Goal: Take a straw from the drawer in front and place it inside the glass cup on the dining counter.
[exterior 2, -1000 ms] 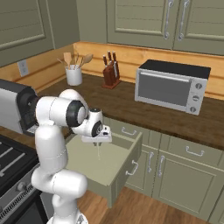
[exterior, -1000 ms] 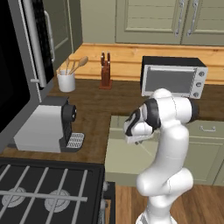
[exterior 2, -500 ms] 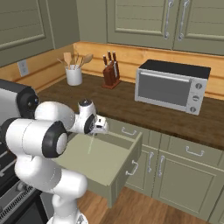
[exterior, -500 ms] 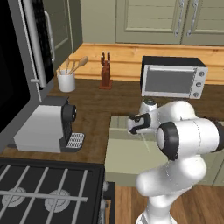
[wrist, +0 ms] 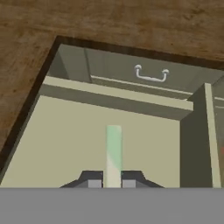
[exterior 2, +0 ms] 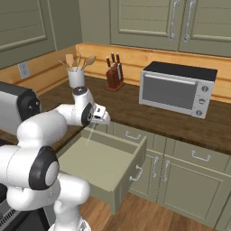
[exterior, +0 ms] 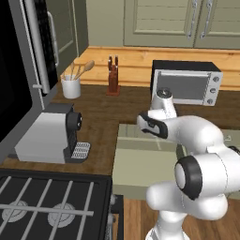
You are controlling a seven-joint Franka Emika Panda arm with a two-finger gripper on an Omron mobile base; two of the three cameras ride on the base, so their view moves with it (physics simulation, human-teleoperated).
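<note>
- The drawer (exterior 2: 101, 164) stood pulled fully out below the dark wood counter (exterior 2: 149, 115), its pale interior exposed.
- In the hand view, the gripper (wrist: 113, 183) was pinching the straw (wrist: 113, 153), a pale, slightly green stick held between the two dark finger tips and pointing away from the camera over the drawer's floor (wrist: 87, 144).
- In the right base view, the straw (exterior 2: 89, 133) hung as a thin pale line below the gripper (exterior 2: 97, 121), above the back part of the drawer and clear of its floor.
- In the left base view, the gripper (exterior: 151, 125) sat over the far edge of the drawer (exterior: 136, 164); the straw could not be made out there.
- A toaster oven (exterior 2: 176, 88) stood on the counter to the right, well apart from the arm.
- A knife block (exterior 2: 113, 74) and a white crock with wooden spoons (exterior 2: 76, 74) stood against the wooden backsplash.
- A coffee machine (exterior: 49, 136) sat on the counter just left of the drawer, with a stove top (exterior: 47, 201) in front of it.
</note>
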